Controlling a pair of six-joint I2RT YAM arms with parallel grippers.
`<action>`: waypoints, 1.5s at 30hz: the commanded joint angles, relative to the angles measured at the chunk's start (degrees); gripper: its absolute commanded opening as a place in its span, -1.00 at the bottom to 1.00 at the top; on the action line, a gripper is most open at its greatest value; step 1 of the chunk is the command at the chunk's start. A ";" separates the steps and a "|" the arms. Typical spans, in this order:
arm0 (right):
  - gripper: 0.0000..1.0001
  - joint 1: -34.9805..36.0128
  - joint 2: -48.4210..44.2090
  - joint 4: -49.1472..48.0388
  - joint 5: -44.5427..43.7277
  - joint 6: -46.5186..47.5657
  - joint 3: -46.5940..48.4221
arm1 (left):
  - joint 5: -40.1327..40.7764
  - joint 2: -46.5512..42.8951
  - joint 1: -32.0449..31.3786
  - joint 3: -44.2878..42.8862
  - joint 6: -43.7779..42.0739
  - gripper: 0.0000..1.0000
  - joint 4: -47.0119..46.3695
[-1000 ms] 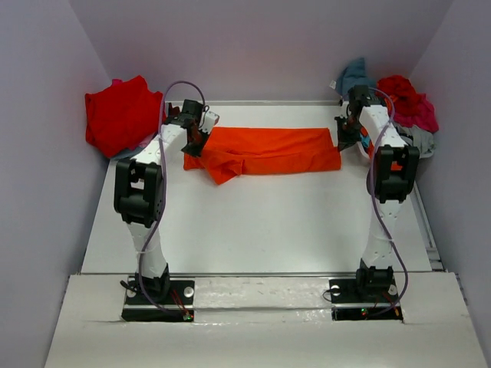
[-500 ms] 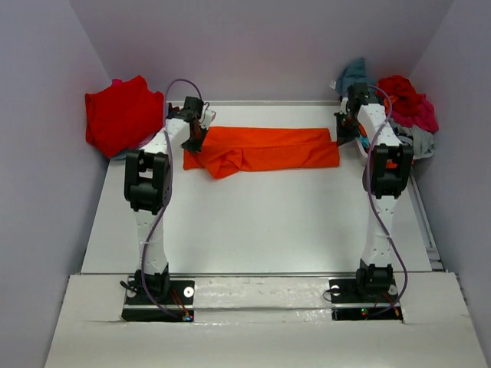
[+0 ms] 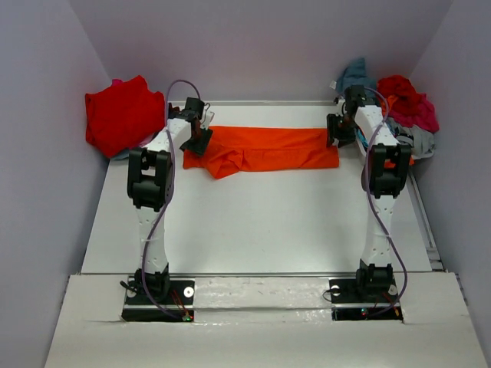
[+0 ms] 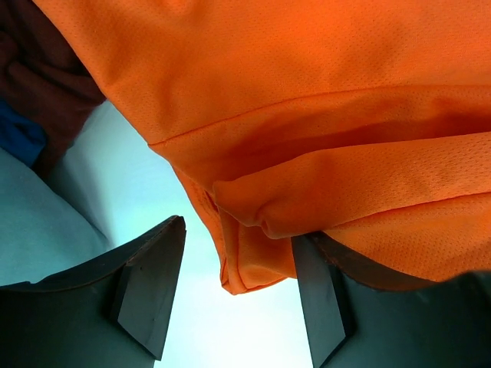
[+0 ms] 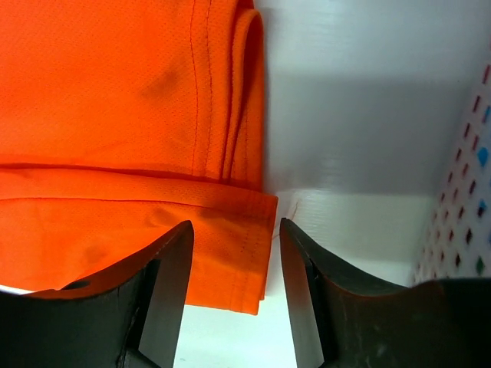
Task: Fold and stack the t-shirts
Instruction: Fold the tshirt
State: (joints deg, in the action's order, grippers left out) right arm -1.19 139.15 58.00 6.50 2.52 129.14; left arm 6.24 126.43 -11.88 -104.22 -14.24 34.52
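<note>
Surface: white table [image 3: 253, 230], flat and matte, ran from the arm bases out beyond both claws; showed pale and bare just under the fingers in both wrist views.
Room: plain lilac-grey walls [image 3: 253, 46], closed in behind and outboard of each claw.
Arms: two, white with black joints, both reached to the far part of the table.
Left claw [image 3: 198, 138]: spread; dark fingers [image 4: 149, 291] stood apart, with a folded orange edge hanging between them, close against the inner one, not squeezed.
Right claw [image 3: 337, 132]: spread; fingers [image 5: 169, 291] stood apart over a hemmed corner of the same cloth, with bare table showing beside the other finger.
Orange t-shirt [image 3: 265, 149]: one; lay as a long folded band between the two claws, an end under each, rumpled near the left claw.
Red t-shirt [image 3: 121, 115]: one, heaped against the wall just outboard of the left claw.
Mixed heap [image 3: 406, 107]: one pile outboard of the right claw; teal, magenta-red and grey cloth seen; number of shirts in it could not be told.
</note>
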 commanded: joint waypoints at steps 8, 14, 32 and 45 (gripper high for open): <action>0.11 -1.01 -10.03 -1.75 0.09 -0.15 -6.35 | -3.77 -15.06 -0.34 6.74 -0.08 0.39 -0.60; 0.10 -0.48 -13.99 0.36 1.31 0.29 -10.91 | -14.57 -21.66 -0.86 12.37 -2.89 0.39 2.03; -0.12 4.71 -13.12 0.80 3.52 1.52 -17.52 | -17.84 -23.07 -9.39 22.66 -6.41 0.35 3.71; -0.16 6.46 -10.13 0.62 5.10 1.96 -16.64 | -12.67 -19.39 -10.09 23.81 -5.27 0.34 -0.15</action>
State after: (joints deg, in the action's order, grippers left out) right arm 4.71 129.05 58.48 10.37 3.64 110.83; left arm -9.32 105.97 -21.91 -81.03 -19.86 36.40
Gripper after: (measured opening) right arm 0.423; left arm 0.675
